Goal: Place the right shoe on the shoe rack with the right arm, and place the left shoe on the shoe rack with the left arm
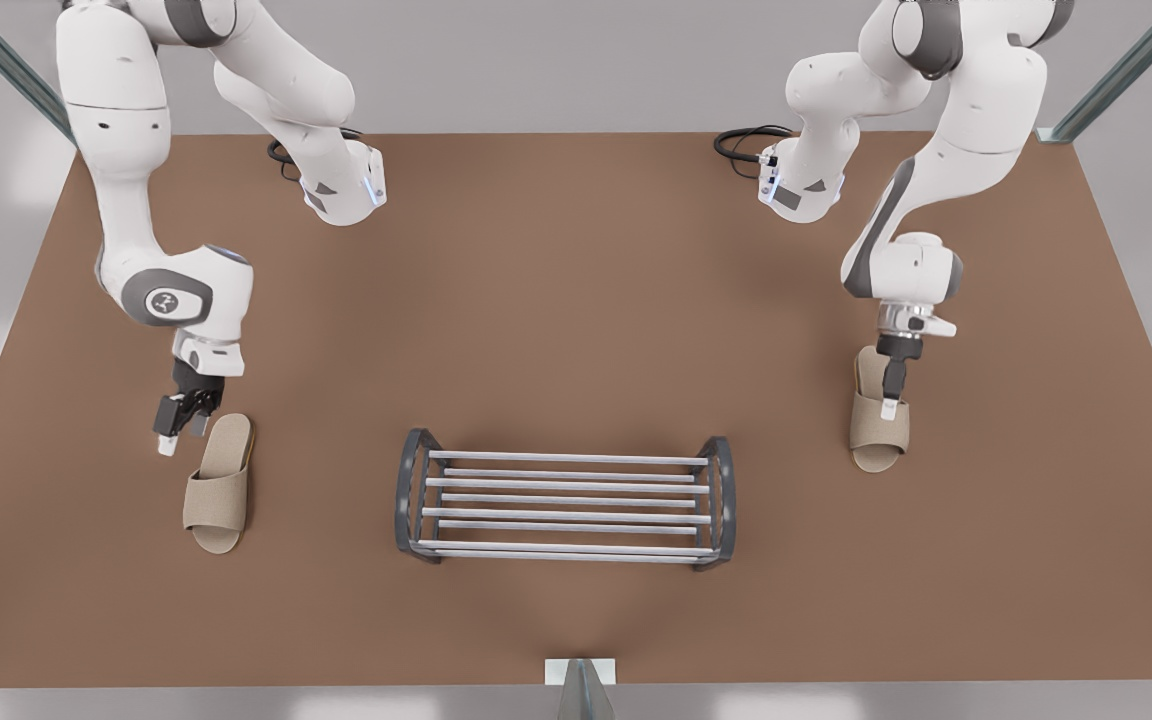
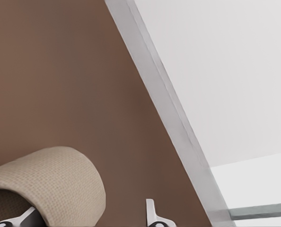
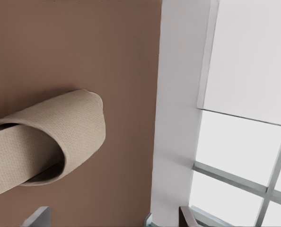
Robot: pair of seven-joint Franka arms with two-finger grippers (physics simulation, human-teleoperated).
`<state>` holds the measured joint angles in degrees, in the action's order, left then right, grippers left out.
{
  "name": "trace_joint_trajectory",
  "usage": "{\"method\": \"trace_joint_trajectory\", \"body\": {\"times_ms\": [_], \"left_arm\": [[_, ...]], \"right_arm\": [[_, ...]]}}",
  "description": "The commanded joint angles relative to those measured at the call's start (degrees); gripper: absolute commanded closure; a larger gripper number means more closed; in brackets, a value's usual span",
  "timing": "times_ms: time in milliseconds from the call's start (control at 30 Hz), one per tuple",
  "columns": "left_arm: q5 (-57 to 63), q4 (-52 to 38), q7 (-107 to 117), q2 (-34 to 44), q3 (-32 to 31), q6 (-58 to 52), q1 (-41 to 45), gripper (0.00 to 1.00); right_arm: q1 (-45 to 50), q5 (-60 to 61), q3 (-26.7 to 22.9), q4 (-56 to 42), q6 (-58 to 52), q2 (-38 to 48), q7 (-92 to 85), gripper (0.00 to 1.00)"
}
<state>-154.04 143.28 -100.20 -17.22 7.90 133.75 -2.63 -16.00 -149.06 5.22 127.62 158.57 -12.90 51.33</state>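
The shoe rack [image 1: 566,458] stands near the table's front middle, its bars bare. At the front view's left lies a beige slipper, the left shoe [image 1: 219,487] [image 2: 60,182], toe toward the front edge. My left gripper [image 1: 183,432] [image 2: 89,218] hangs open beside its heel, on the side away from the rack; one fingertip [image 2: 24,218] overlaps the slipper's band. At the front view's right lies the right shoe [image 1: 878,420] [image 3: 55,137]. Low over that shoe's heel half, my right gripper [image 1: 893,395] [image 3: 113,218] is open, holding nothing.
The brown table [image 1: 576,300] spreads wide between the rack and both arms' bases. Its edge [image 2: 169,109] [image 3: 178,118] runs close beyond each slipper. A small white mount [image 1: 581,672] sits at the front edge, and cables [image 1: 746,145] lie at the back.
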Motion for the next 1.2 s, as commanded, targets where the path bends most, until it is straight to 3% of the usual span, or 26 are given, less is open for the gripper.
{"method": "trace_joint_trajectory", "body": {"times_ms": [0, 133, 167, 200, 267, 300, 333, 400, 533, 600, 767, 933, 1000, 1033, 1100, 1167], "left_arm": [[0.0, -0.9, 2.9, -0.9, 0.0, 0.0, 0.0, 0.00], [0.0, -1.9, 2.9, -1.7, -0.1, 0.1, 0.0, 0.01], [-0.1, -1.9, 2.9, -1.8, -0.1, 0.4, 0.0, 0.19], [0.0, -1.9, 2.9, -1.8, -0.1, 0.5, 0.0, 0.28], [0.0, -1.9, 2.9, -2.2, -0.2, 0.5, 0.0, 0.27], [0.0, -2.0, 2.9, -2.3, -0.2, 0.5, 0.0, 0.27], [-0.1, -2.0, 2.9, -2.4, -0.2, 0.5, 0.0, 0.26], [-0.2, -2.3, 2.9, -3.1, -0.2, 0.4, 0.0, 0.26], [-0.1, -2.7, 4.9, -3.6, -0.8, 0.3, 0.0, 0.26], [-0.1, -2.7, 5.0, -3.7, -0.9, 0.3, 0.0, 0.35], [-0.1, -2.9, 5.4, -3.7, -0.9, 0.3, 0.0, 0.33], [0.0, -4.0, 7.0, -4.4, -1.4, 0.4, 0.0, 0.39], [0.0, -4.0, 7.2, -4.5, -1.4, 0.4, -0.1, 0.38], [0.0, -4.0, 7.3, -4.6, -1.4, 0.4, -0.2, 0.44], [0.0, -4.8, 7.4, -5.2, -1.4, 0.5, -0.4, 0.46], [0.0, -4.8, 7.4, -5.2, -1.4, 0.5, -0.4, 0.46]], "right_arm": [[0.1, -21.2, 0.1, 1.4, -11.6, -0.7, 89.7, 0.00], [-1.8, -40.9, 0.1, 7.3, -24.4, -0.8, 105.1, 0.06], [-2.7, -50.3, -0.1, 9.1, -29.4, -1.5, 112.6, 0.05], [-3.2, -54.9, -0.4, 9.1, -29.5, -1.4, 115.6, 0.05], [-4.7, -67.8, -2.4, 9.2, -34.5, -3.1, 119.3, 0.07], [-1.9, -69.3, -5.3, 9.0, -36.8, -3.8, 119.3, 0.07], [5.4, -69.7, -11.5, 8.8, -36.9, -3.8, 121.1, 0.07], [8.4, -73.7, -14.8, 9.0, -37.5, -3.9, 122.0, 0.06], [9.7, -78.8, -12.8, 8.8, -36.1, -5.4, 117.9, 0.04], [9.6, -78.8, -9.4, 8.8, -33.0, -6.0, 115.1, 0.02], [9.0, -78.8, -9.4, 8.9, -33.7, -7.1, 104.7, 0.01], [8.6, -78.9, -9.3, 6.1, -32.8, -11.1, 93.6, 0.01], [8.7, -78.9, -8.1, 3.7, -28.4, -11.4, 93.6, 0.01], [8.6, -78.9, -8.1, 3.0, -28.3, -11.5, 93.6, 0.02], [8.7, -78.9, -8.1, 1.2, -27.2, -11.5, 93.8, 0.03], [7.8, -78.7, -4.9, -2.3, -18.0, -10.9, 94.4, 0.02]]}}
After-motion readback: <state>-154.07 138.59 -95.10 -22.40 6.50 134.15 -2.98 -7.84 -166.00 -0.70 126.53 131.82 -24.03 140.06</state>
